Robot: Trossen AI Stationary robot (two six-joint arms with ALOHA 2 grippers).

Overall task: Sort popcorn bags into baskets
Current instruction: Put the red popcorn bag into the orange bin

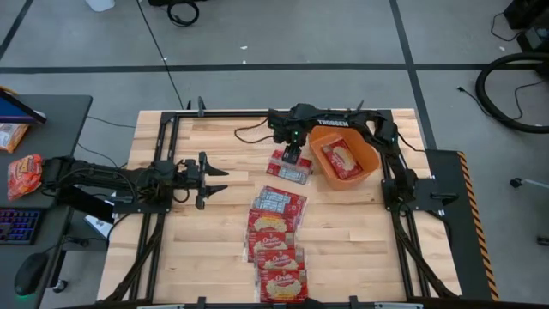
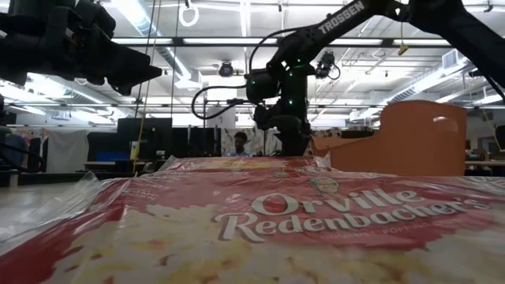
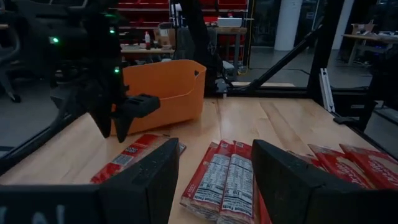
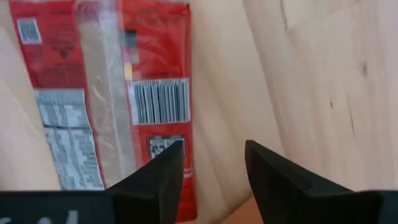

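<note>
Several red popcorn bags (image 1: 276, 245) lie flat in a row from the table's middle to its near edge; the nearest fills the low view (image 2: 276, 221). One more bag (image 1: 289, 168) lies back up beside the orange basket (image 1: 343, 159), which holds a bag (image 1: 343, 157). My right gripper (image 1: 296, 157) hovers over that single bag (image 4: 106, 93), pointing down, open (image 4: 214, 168); it also shows in the left wrist view (image 3: 112, 121). My left gripper (image 1: 214, 178) waits open at the table's left, its fingers (image 3: 214, 180) aimed toward the bags (image 3: 227, 177) and the basket (image 3: 165, 90).
The basket (image 2: 402, 138) stands at the table's far right, beside the right arm (image 2: 288, 118). Bare wood lies between my left gripper and the row of bags. An orange-red snack pouch (image 1: 24, 172) sits on a side desk off the table's left.
</note>
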